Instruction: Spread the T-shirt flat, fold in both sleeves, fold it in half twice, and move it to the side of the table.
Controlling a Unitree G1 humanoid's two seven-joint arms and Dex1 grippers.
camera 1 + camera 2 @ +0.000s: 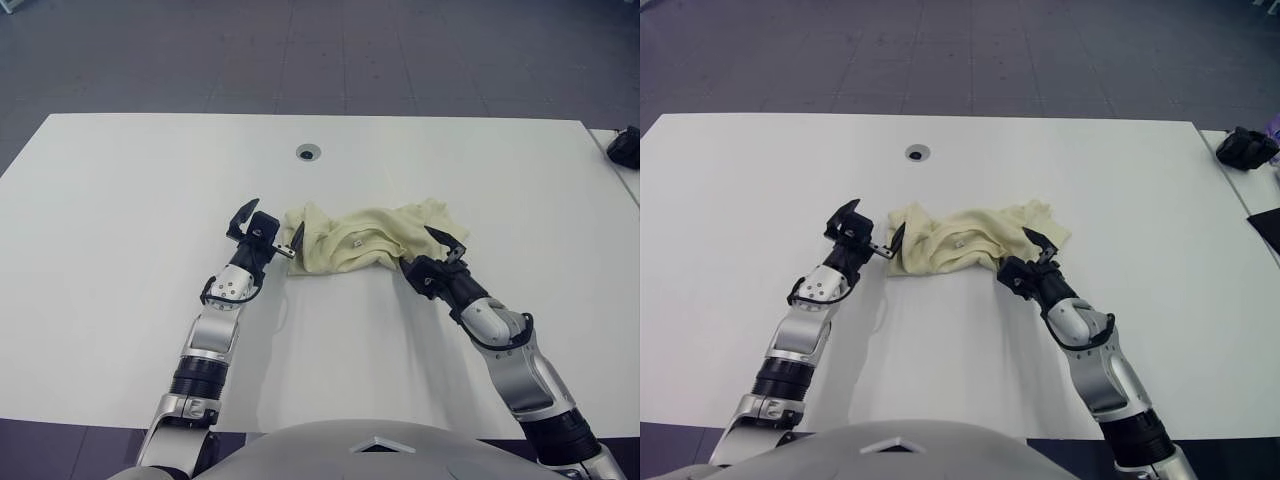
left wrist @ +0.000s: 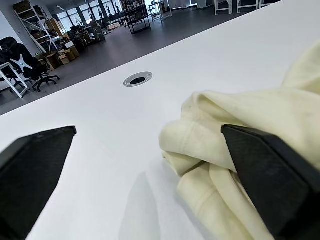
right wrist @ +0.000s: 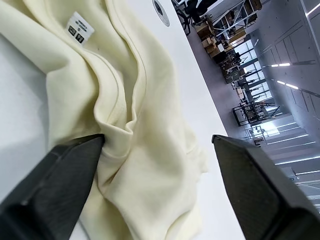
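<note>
While the crumpled T-shirt [image 1: 365,240] is lying lengthwise from nine to three o'clock, the left gripper [image 1: 270,226] and right gripper [image 1: 430,252] are flanking its ends, both spread wide and empty.

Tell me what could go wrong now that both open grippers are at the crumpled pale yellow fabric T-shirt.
The crumpled pale yellow fabric T-shirt lies in bunched layers; the right gripper could pinch several folds, so spreading may leave it twisted. The left gripper sits only at the shirt's edge, with one finger over the white table; its grip may slip off.
</note>
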